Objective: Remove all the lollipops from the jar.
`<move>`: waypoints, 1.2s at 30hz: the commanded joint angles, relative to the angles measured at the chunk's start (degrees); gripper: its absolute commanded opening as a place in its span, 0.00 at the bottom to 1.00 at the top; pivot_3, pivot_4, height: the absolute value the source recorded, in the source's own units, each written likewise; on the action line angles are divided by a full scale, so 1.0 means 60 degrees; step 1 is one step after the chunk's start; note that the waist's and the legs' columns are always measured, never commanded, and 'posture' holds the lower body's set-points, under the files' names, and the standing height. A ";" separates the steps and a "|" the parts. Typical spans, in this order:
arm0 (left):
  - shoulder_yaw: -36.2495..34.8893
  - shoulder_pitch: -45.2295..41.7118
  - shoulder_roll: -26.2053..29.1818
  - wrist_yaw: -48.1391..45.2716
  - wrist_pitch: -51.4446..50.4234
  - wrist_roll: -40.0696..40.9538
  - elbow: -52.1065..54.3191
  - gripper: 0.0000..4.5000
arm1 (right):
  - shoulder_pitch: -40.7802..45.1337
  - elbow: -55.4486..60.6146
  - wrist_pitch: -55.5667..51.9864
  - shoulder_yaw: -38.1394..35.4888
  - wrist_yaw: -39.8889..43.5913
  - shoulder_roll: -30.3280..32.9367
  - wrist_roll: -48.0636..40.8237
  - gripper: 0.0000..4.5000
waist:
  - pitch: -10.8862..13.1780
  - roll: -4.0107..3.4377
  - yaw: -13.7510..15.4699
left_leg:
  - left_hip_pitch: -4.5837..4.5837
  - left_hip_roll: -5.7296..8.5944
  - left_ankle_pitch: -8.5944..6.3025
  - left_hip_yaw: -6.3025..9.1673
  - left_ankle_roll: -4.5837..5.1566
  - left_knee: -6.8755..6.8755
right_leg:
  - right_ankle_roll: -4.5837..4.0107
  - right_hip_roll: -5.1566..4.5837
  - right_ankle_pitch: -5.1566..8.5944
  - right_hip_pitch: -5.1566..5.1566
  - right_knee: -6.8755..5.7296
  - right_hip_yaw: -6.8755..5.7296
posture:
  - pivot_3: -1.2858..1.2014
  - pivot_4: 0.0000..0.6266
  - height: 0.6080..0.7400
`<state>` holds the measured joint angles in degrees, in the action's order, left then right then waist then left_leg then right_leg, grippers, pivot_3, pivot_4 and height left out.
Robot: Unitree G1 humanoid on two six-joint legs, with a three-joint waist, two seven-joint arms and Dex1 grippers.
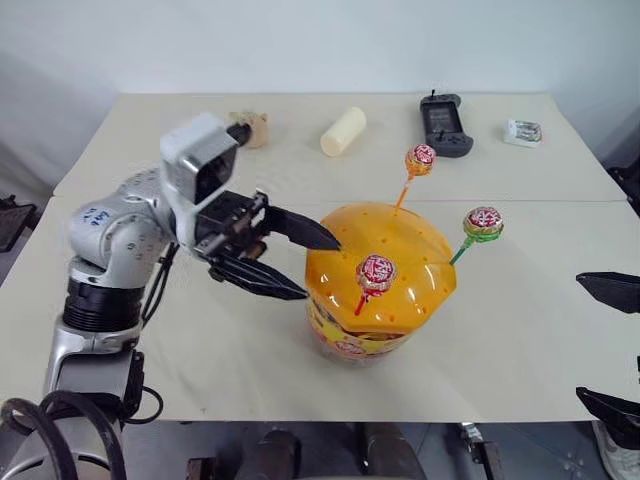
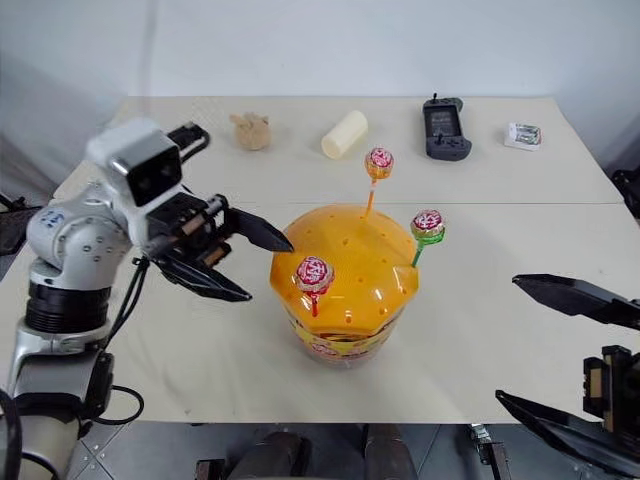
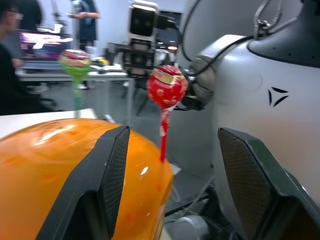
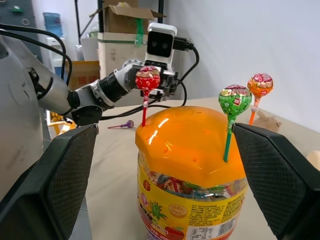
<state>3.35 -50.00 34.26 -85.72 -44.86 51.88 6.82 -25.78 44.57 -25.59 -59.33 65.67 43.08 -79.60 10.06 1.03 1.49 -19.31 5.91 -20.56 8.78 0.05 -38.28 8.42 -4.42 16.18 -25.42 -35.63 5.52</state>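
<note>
Left gripper (image 1: 300,262): fingers spread and holding nothing, pointing level at the jar's side that faces the tabletop's left edge; the upper finger lies just over the dome's shoulder, the lower one beside its wall.
Right gripper (image 2: 560,350): fingers spread wide, empty, hanging off the tabletop's right edge and well apart from the jar.
Jar (image 1: 400,250): orange dome on a labelled clear base, upright near the middle of the front half of the tabletop.
Lollipops: three stand in the dome's holes. The red-stick lollipop (image 1: 376,272) is on the front face, the orange-stick lollipop (image 1: 420,160) at the back and the green-stick lollipop (image 1: 483,224) on the right side. A purple-stick lollipop (image 4: 124,124) lies flat on the table behind the left arm, already out, I judge.
Risk, push: the spread fingers are at the dome's edge, so closing or driving on could shove or tip the light jar.
Risk, grip: the sticks are thin, and a pinch could slip or bend one instead of lifting it.
Risk, angle: pulling sideways could jam the stick in its hole and drag the jar along.
Surface: pale cream tabletop (image 1: 250,350), matt, with a seam across the middle; along the far edge lie a small plush toy (image 1: 250,128), a cream cylinder (image 1: 343,131), a black handheld controller (image 1: 444,124) and a small white packet (image 1: 523,131).
Room: plain white wall behind; desks, screens and people beyond the right edge; cardboard boxes stacked to the left.
</note>
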 commanded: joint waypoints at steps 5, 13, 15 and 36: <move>0.0684 -0.0445 -0.0568 0.0975 -0.0351 -0.0216 0.0929 0.66 | -0.0140 0.0084 0.0319 -0.0205 -0.0180 -0.0050 -0.0015 1.00 | 0.0002 0.0002 0.0029 | -0.0002 0.0001 0.0000 0.0003 0.0001 -0.0001 | 0.0000 -0.0001 0.0000 0.0001 0.0002 -0.0001 | 0.52 0.24 1.00; 0.1016 -0.0816 -0.0828 0.1321 -0.0605 -0.0325 0.0962 0.56 | -0.0261 0.0089 0.0345 -0.0270 -0.0356 -0.0035 -0.0103 1.00 | 0.0001 0.0002 0.0031 | 0.0000 0.0004 0.0001 0.0003 0.0000 -0.0005 | 0.0000 -0.0001 0.0000 0.0004 0.0000 -0.0001 | 0.52 0.24 1.00; 0.1046 -0.0845 -0.0788 0.1215 -0.0606 -0.0316 0.0954 0.46 | -0.0258 0.0095 0.0329 -0.0277 -0.0419 -0.0004 -0.0137 1.00 | 0.0001 0.0002 0.0034 | 0.0001 0.0005 0.0001 0.0003 0.0000 -0.0004 | 0.0000 -0.0002 0.0000 0.0005 0.0001 0.0000 | 0.52 0.24 1.00; -0.2954 -0.0337 0.1360 0.4022 -0.1354 0.0683 -0.2330 0.00 | 0.2654 -0.1098 0.0166 0.2197 -0.0423 0.0807 -0.0218 1.00 | 0.0003 -0.0007 -0.0030 | 0.0008 0.0004 0.0008 0.0010 -0.0012 0.0002 | -0.0003 0.0006 0.0001 -0.0010 -0.0008 -0.0002 | 0.52 0.24 1.00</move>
<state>-13.20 -54.16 40.32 -62.87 -56.94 61.15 -7.23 -10.54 38.28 -24.98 -46.37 61.62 47.21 -81.44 10.08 0.98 1.31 -19.27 5.93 -20.50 8.84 -0.04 -38.24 8.40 -4.39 16.19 -25.49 -35.66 5.51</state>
